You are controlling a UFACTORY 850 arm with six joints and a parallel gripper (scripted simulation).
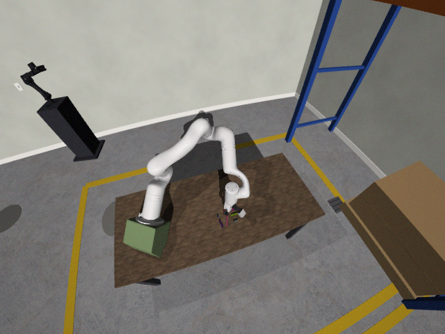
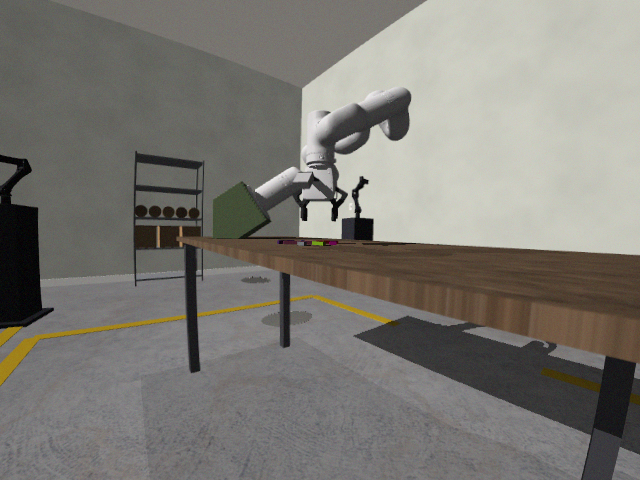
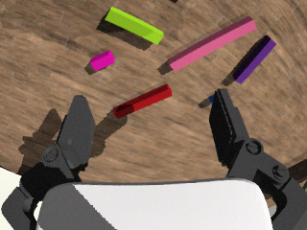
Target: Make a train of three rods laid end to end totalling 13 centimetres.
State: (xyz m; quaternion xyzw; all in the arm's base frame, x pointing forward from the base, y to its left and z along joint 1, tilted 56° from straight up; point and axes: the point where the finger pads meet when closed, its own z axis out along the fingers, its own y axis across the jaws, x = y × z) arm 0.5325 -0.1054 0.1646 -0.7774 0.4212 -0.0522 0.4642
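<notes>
My gripper (image 3: 151, 106) (image 2: 319, 219) is open and empty, well above the table. The red rod (image 3: 143, 102) lies between and below the fingers in the wrist view. The magenta rod (image 3: 103, 60) (image 2: 332, 242) and lime rod (image 3: 134, 26) (image 1: 234, 213) (image 2: 317, 243) lie to its upper left. The pink rod (image 3: 212, 44) (image 1: 227, 220) and purple rod (image 3: 254, 59) (image 1: 220, 223) lie to its upper right. The blue rod (image 3: 211, 100) (image 1: 217, 215) is partly hidden by the right finger. The grey rod (image 1: 235, 220) (image 2: 301, 243) lies near the lime one. The rods lie apart, at differing angles.
The brown table (image 1: 194, 237) (image 2: 465, 268) carries the rods. The green block (image 1: 145, 237) (image 2: 237, 211) at the arm's base stands at the table's left end in the top view. A blue rack (image 1: 312, 72) stands on the floor beyond the table.
</notes>
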